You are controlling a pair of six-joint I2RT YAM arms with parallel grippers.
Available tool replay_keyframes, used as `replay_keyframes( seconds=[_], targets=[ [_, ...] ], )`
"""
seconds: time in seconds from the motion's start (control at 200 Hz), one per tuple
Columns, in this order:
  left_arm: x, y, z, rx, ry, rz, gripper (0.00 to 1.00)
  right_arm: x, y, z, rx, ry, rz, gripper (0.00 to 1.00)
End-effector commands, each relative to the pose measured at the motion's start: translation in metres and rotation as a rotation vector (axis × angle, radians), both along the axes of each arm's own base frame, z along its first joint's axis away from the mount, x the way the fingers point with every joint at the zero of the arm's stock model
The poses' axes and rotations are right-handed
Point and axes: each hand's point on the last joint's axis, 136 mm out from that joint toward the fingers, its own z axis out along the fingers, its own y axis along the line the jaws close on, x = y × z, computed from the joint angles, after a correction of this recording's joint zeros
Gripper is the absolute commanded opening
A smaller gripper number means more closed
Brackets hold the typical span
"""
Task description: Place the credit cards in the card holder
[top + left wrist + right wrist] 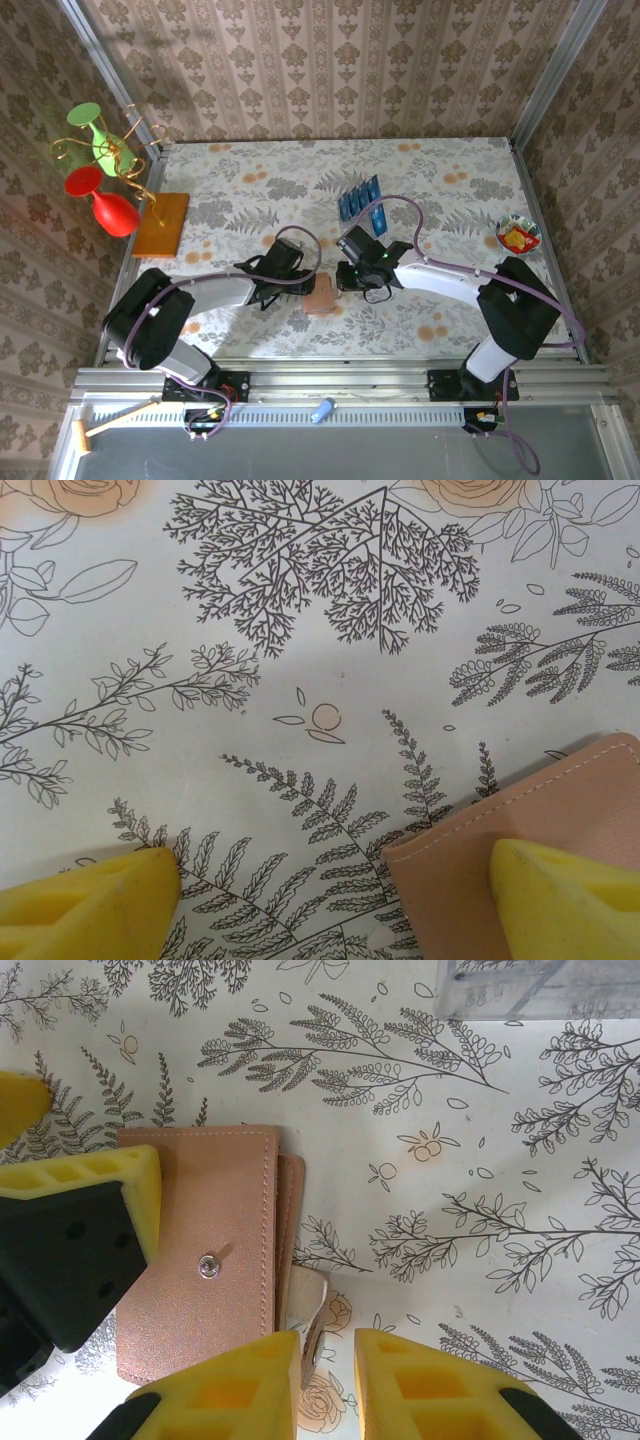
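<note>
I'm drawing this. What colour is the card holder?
The card holder is pinkish tan, clearest from the right wrist view.

Top view: glossy blue rectangular cards [360,205] lie overlapped, count too small to tell. Small reddish-brown leather card holder [322,298] partly covered from above, outline incomplete.

Left wrist view: holder cut off by right and bottom edges; left gripper [333,865] has one yellow finger [560,900] over it (finger bases out of frame).

Right wrist view: holder's strap tab [305,1305] runs under a finger [230,1390] of right gripper [328,1345]; clear plastic block [540,985] cut by top edge.
</note>
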Motion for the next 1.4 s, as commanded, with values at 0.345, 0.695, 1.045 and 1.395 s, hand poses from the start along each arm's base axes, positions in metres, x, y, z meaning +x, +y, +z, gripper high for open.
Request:
replay_keyframes(
  seconds=[0.345,0.695,1.045,1.395],
  targets=[
    [-0.019,0.031,-0.028,0.120,0.088,0.041,0.83,-0.006,0.008,-0.004,0.016,0.015,0.011,0.29],
    [-0.021,0.031,-0.028,0.121,0.091,0.041,0.83,-0.009,0.007,-0.015,0.001,0.029,0.011,0.15],
    [-0.020,0.030,-0.027,0.119,0.088,0.037,0.83,-0.011,0.004,-0.020,-0.011,0.036,0.007,0.13],
    [-0.019,0.028,-0.022,0.110,0.078,0.035,0.83,-0.010,0.015,-0.001,0.067,0.016,0.019,0.00]
  ],
)
